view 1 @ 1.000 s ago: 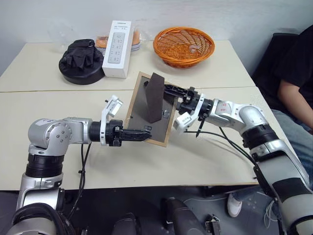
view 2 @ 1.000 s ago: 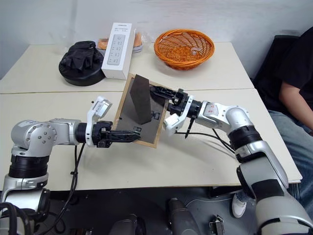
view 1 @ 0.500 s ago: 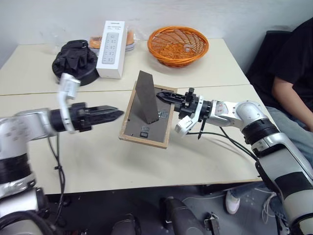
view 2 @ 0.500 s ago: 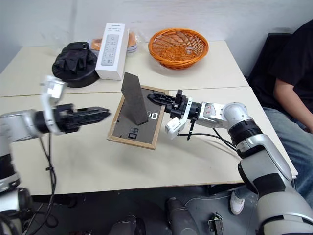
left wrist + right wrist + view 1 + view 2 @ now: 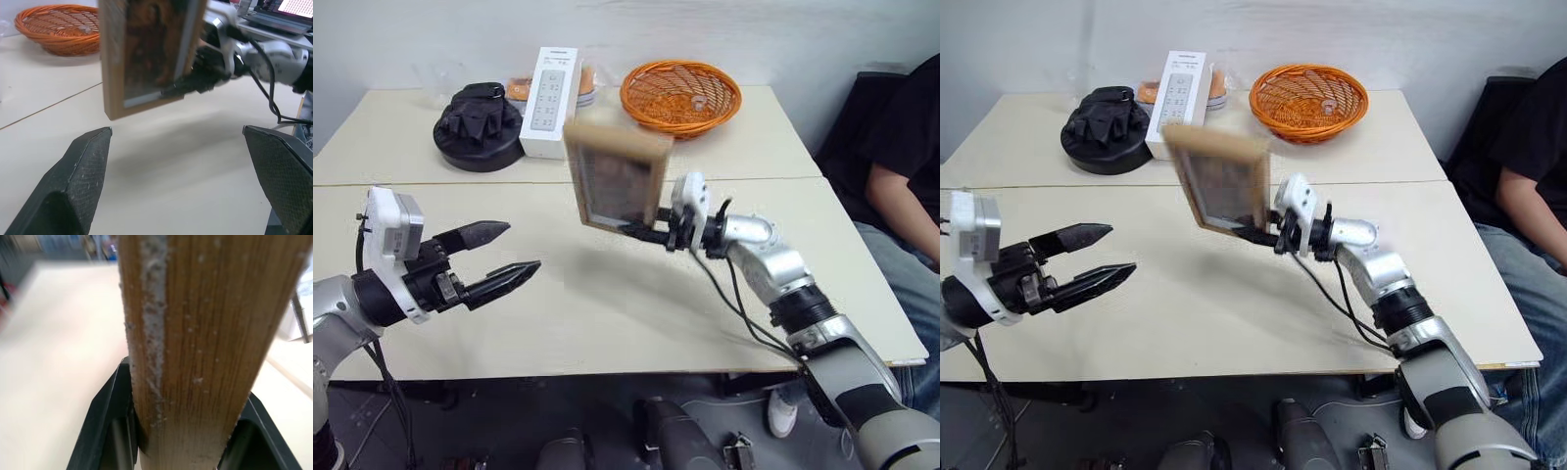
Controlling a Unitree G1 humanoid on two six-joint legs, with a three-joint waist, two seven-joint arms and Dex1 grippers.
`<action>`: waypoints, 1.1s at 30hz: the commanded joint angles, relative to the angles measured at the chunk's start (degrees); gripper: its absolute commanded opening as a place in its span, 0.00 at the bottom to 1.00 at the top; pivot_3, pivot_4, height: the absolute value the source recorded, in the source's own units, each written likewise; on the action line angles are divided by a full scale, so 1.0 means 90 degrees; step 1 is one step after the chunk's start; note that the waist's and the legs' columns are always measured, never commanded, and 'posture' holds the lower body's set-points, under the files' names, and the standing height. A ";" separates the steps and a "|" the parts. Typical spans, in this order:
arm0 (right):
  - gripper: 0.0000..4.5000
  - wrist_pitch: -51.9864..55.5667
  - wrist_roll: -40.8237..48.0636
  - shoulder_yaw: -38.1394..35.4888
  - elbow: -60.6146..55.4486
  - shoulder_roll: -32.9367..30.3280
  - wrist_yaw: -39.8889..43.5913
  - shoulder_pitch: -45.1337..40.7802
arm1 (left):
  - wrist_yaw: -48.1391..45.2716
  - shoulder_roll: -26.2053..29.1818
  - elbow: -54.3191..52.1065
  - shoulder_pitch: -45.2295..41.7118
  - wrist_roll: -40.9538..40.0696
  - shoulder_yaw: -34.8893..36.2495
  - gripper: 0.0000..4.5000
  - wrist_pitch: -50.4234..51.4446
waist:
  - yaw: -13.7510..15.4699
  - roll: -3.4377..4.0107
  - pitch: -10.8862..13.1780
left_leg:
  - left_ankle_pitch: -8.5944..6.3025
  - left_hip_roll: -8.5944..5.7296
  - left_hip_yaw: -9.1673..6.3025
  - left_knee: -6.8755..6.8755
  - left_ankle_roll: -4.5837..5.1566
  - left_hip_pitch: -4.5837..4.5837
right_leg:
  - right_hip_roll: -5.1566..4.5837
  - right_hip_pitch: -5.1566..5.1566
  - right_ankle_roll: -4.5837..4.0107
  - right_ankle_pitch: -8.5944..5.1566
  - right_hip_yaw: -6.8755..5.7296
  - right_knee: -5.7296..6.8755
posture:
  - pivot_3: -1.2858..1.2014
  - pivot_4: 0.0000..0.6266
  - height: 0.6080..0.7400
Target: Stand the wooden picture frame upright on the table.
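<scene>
Centrally, orange basket [image 5: 680, 95] holds small pale item, unidentifiable; frame [image 5: 615, 178] lifted.

No legible text; white box [image 5: 548, 102] markings too small to read.

left hand [image 5: 499, 253] spread, right hand [image 5: 651, 231] clamped
</scene>
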 commanded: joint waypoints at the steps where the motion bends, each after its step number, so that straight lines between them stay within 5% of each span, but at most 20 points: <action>1: 0.28 0.1371 0.0319 -0.0326 -0.0177 0.0184 0.0030 -0.0023 | -0.0095 0.0152 -0.0091 0.0103 -0.0126 -0.0123 1.00 -0.0332 | 0.0004 -0.0001 0.0000 | -0.0001 0.0000 0.0000 -0.0002 0.0001 0.0000 | 0.0000 0.0000 -0.0001 -0.0001 0.0000 -0.0002 | 0.52 0.24 1.00; 7: 0.28 0.2129 -0.0126 -0.0316 -0.0086 0.0352 0.0324 0.0423 | -0.0121 0.0329 0.0302 -0.0037 -0.0356 -0.0261 1.00 -0.0485 | 0.0010 -0.0001 0.0000 | -0.0005 -0.0003 0.0002 -0.0004 0.0010 -0.0017 | 0.0000 -0.0008 0.0000 0.0000 0.0000 -0.0017 | 0.52 0.24 1.00; 17: 0.98 0.2990 -0.0295 -0.0239 -0.1800 -0.0054 0.0726 0.1368 | -0.0421 0.0667 0.0777 -0.0293 -0.0383 -0.0717 1.00 -0.0785 | 0.0002 -0.0001 0.0000 | -0.0009 -0.0003 0.0002 -0.0008 0.0016 -0.0019 | 0.0001 -0.0010 0.0005 0.0002 0.0000 -0.0022 | 0.52 0.24 1.00; 21: 0.98 0.2756 -0.0691 -0.0313 -0.2392 -0.0430 0.0632 0.1606 | -0.0537 0.0722 0.0893 -0.0370 -0.0335 -0.0926 1.00 -0.0901 | 0.0001 -0.0001 0.0000 | -0.0010 -0.0004 0.0004 -0.0009 0.0016 -0.0019 | 0.0001 -0.0010 0.0005 0.0002 0.0001 -0.0024 | 0.52 0.24 1.00; 25: 0.98 0.2052 -0.1047 -0.0973 -0.3379 -0.1943 0.1099 0.2244 | -0.0794 0.0843 0.1008 -0.0345 -0.0071 -0.1111 1.00 -0.1179 | 0.0136 0.0005 0.0004 | -0.0015 -0.0007 0.0000 -0.0009 0.0026 -0.0033 | 0.0000 -0.0013 0.0012 0.0001 -0.0002 -0.0043 | 0.52 0.24 1.00; 33: 0.98 0.2987 0.0776 -0.3164 -0.3921 -0.3678 0.2411 0.2834 | -0.1173 0.1067 0.1370 -0.0526 0.0189 -0.1227 1.00 -0.1572 | 0.0181 0.0003 0.0006 | -0.0042 -0.0002 0.0004 -0.0011 0.0075 -0.0036 | 0.0006 -0.0008 0.0027 0.0009 0.0001 -0.0070 | 0.52 0.24 1.00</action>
